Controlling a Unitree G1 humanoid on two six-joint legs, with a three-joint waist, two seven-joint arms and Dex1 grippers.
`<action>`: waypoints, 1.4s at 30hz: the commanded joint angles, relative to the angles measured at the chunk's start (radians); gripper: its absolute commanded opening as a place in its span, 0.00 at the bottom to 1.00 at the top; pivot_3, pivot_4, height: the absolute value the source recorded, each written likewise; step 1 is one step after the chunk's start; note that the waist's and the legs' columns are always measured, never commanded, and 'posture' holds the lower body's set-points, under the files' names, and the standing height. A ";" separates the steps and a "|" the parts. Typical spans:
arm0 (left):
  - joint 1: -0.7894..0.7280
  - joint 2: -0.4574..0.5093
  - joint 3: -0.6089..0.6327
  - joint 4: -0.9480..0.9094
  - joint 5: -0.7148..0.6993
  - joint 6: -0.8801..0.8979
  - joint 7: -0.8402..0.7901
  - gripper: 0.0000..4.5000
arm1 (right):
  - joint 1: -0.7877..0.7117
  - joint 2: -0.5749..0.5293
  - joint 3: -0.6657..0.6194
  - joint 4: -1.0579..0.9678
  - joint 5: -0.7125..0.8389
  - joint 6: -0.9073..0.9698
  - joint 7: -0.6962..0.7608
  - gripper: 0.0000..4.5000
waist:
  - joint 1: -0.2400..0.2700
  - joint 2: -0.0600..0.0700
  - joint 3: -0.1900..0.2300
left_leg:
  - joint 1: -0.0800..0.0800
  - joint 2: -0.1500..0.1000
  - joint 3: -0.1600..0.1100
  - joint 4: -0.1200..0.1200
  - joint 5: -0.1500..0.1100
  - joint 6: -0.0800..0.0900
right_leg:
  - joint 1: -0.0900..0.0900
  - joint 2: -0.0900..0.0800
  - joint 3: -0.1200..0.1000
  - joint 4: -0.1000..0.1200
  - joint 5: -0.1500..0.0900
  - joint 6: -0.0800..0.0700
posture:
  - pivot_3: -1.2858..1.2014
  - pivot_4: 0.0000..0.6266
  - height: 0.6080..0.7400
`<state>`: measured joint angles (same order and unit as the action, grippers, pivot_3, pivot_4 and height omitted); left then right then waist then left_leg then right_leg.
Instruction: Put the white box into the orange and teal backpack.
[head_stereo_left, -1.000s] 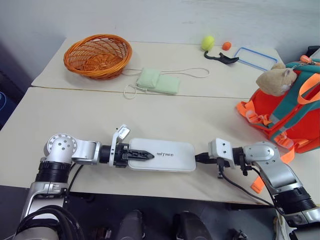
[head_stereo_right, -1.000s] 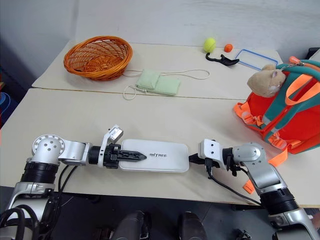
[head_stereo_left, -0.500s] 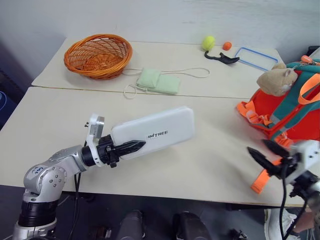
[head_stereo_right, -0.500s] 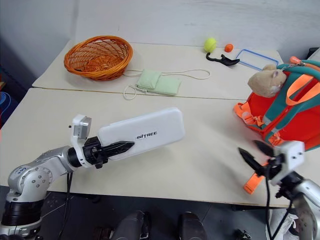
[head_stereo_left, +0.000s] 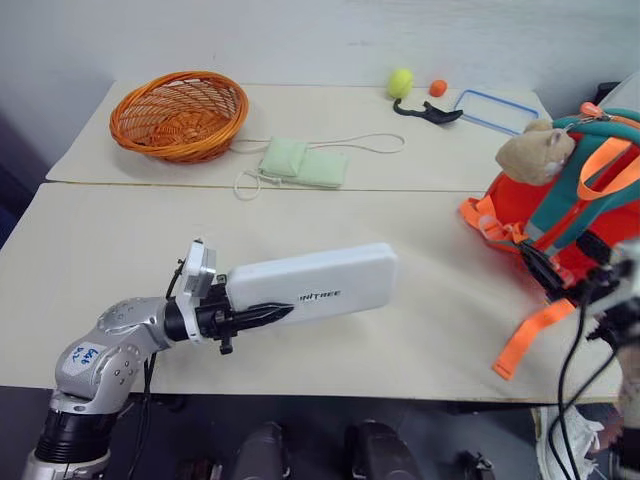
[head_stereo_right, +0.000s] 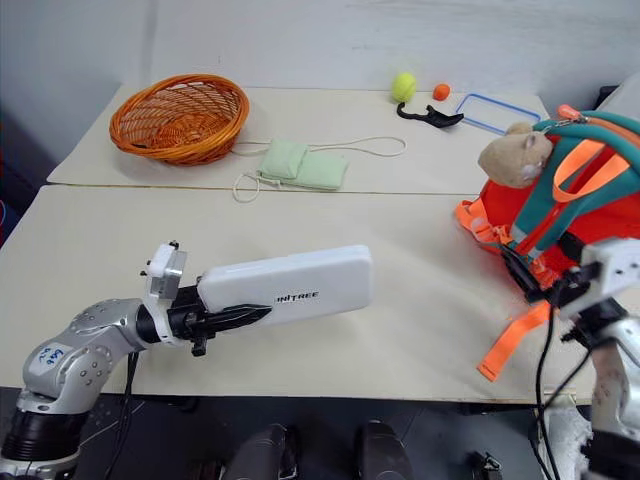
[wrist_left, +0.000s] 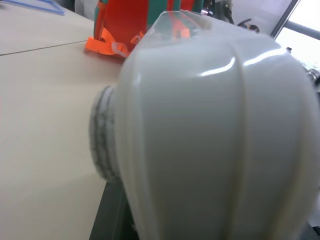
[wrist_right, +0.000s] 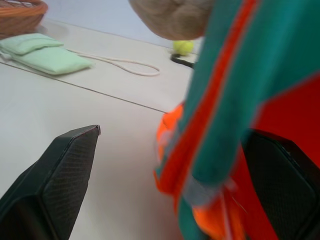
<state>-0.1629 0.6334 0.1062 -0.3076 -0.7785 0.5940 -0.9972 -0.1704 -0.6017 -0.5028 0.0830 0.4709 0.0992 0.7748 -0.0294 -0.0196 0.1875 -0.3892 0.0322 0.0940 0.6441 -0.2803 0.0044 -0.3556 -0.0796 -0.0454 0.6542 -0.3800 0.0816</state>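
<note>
Since a second ago: white box (head_stereo_left: 315, 283) lifted off the table (head_stereo_left: 120, 240), left end clamped in the left gripper (head_stereo_left: 262, 315), long side running left to right, right end a little raised. Right gripper (wrist_right: 175, 175) let go of the box's right end and swung right to the orange and teal backpack (head_stereo_left: 560, 215); its jaws now stand spread wide, one finger (wrist_right: 60, 170) over bare table, the other against the bag's orange front, a teal strap (wrist_right: 235, 80) between them. Nothing held there.

Box hangs over the near table, left of centre, well apart from the backpack. Backpack stands at the right edge, tan plush hamster (head_stereo_left: 535, 155) on top, orange webbing (head_stereo_left: 525, 340) trailing toward the near edge.

Far table: orange wicker basket (head_stereo_left: 180, 112) at left, pale green pouch (head_stereo_left: 300, 163) with cord near it, yellow ball (head_stereo_left: 400, 82) right of centre.
</note>
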 joint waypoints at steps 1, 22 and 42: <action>0.016 -0.007 0.045 -0.052 -0.033 -0.007 0.021 0.29 | -0.099 -0.023 0.047 0.096 -0.017 -0.030 0.023 1.00 | 0.001 0.000 0.000 | 0.000 0.000 0.000 0.000 0.000 0.000 | 0.000 0.000 0.000 0.000 0.000 0.000 | 0.52 0.24 1.00; 0.209 -0.066 0.352 -0.006 -0.206 0.073 0.238 0.29 | -0.254 0.273 0.484 -0.244 0.110 0.103 0.124 0.03 | -0.027 0.001 0.001 | -0.002 0.002 -0.001 -0.001 0.001 -0.001 | -0.004 0.000 -0.001 0.004 0.000 0.000 | 0.52 0.24 1.00; 0.236 -0.025 0.548 -0.166 -0.325 0.014 0.286 0.29 | -0.243 -0.139 0.450 -0.364 0.335 0.483 0.359 0.03 | 0.001 -0.002 0.001 | -0.004 -0.002 -0.002 0.002 -0.007 0.006 | -0.001 -0.007 -0.004 -0.003 0.000 0.000 | 0.52 0.24 1.00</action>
<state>0.1054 0.5918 0.6259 -0.4054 -1.0597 0.6265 -0.7293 -0.4099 -0.7447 -0.0462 -0.2648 0.8054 0.6051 1.1188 -0.0280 -0.0217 0.1881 -0.3933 0.0300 0.0915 0.6462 -0.2876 0.0106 -0.3564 -0.0863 -0.0491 0.6511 -0.3800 0.0814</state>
